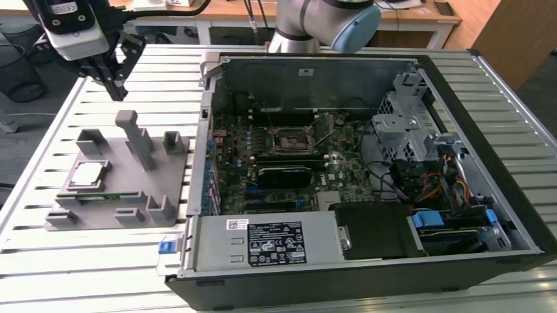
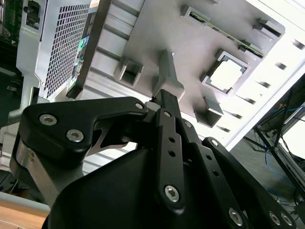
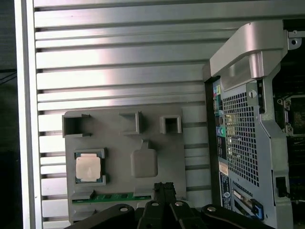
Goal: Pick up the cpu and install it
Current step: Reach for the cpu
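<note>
While the cpu (image 1: 87,174) lies untouched in its grey fixture (image 1: 161,195), my gripper (image 1: 114,91) hangs clear of it, jaws closed on nothing (pick-up and install both outstanding).

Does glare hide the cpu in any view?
First wrist view: bright streaks on the table slats, cpu readable, slight sheen. Second wrist view: cpu top washed to white, table beside it overexposed. Exterior view: even light, case interior darker.

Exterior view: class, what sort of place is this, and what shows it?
Likely a robotics lab workbench: a slotted metal table, an opened computer case, and a grey fixture block holding the cpu.
</note>
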Motion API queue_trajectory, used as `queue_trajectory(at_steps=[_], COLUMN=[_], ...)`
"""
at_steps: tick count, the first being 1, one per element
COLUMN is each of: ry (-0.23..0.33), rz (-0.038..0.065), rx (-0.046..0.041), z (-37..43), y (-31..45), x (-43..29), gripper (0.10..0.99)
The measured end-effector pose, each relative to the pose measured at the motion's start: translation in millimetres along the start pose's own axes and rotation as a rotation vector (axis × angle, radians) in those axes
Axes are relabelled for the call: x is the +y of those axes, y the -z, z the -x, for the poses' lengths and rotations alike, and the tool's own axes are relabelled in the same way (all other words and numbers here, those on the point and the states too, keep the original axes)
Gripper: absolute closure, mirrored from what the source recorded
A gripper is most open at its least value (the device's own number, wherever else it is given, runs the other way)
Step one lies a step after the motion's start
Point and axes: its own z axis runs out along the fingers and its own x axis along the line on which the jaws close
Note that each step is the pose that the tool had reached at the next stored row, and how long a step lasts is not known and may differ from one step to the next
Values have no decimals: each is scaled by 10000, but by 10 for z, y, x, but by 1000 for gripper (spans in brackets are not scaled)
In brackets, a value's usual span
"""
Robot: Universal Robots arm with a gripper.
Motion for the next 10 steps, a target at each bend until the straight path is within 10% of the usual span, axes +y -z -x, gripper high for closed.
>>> queue_trajectory(at_steps=[10], ry=[0], rz=[-1], rx=[4], z=[-77], y=[-8], x=[-6], gripper=[980])
